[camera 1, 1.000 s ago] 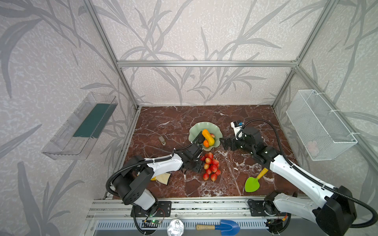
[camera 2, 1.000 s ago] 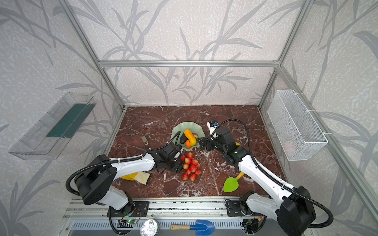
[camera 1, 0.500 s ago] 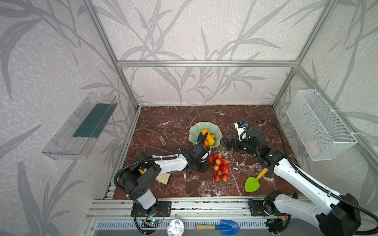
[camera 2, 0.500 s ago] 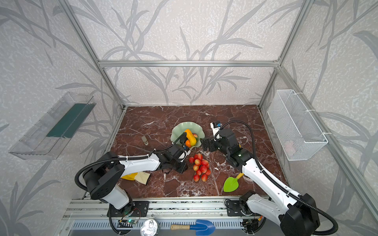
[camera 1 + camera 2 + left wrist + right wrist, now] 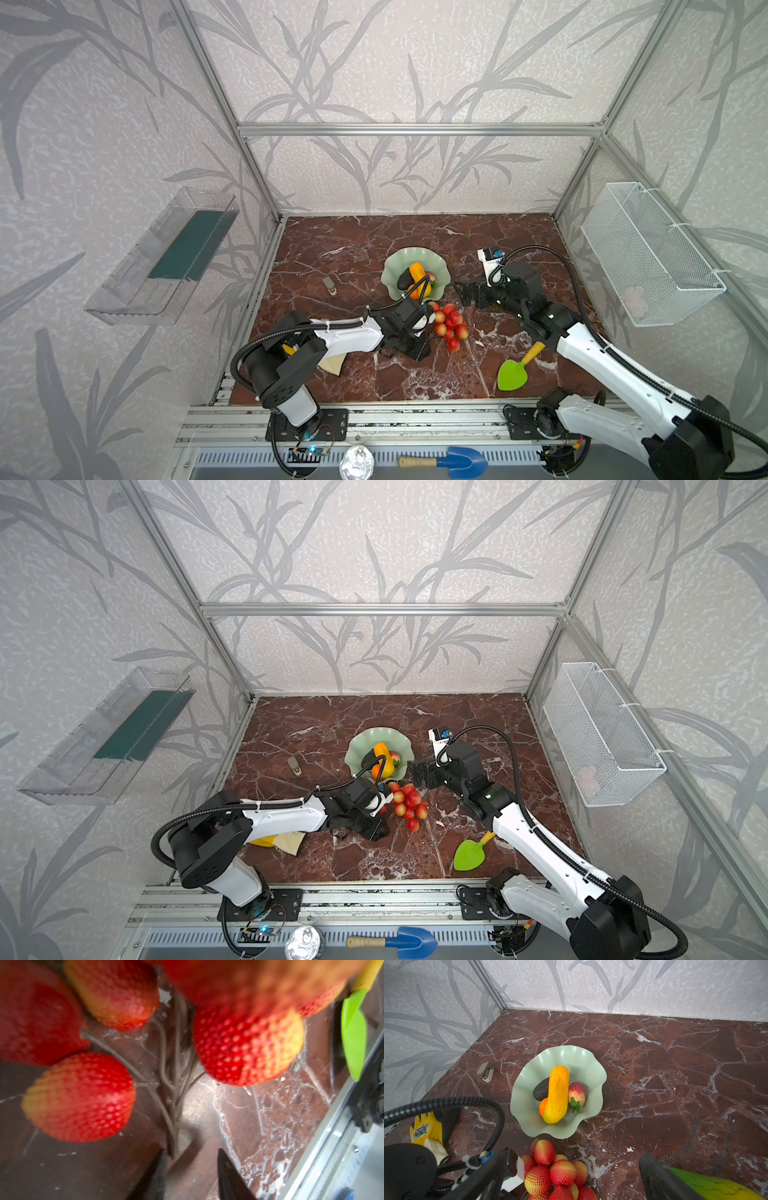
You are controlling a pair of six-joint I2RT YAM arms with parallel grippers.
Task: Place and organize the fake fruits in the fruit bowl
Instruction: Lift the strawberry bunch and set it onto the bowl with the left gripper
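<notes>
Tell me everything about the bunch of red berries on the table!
The cluster of red berries is a bunch of bumpy, plastic-looking fruits, red fading to yellow at one end. Thin grey-brown stems join them into one stalk. It lies on the marble table, just outside the wavy rim of the fruit bowl, not in it. The left gripper has its jaws open on either side of the stalk's end, not squeezing it.

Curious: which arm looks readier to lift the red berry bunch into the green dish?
Probably left: the left fingers flank the stem of the bumpy red plastic berry cluster; the right fingers, open, hold nothing.
</notes>
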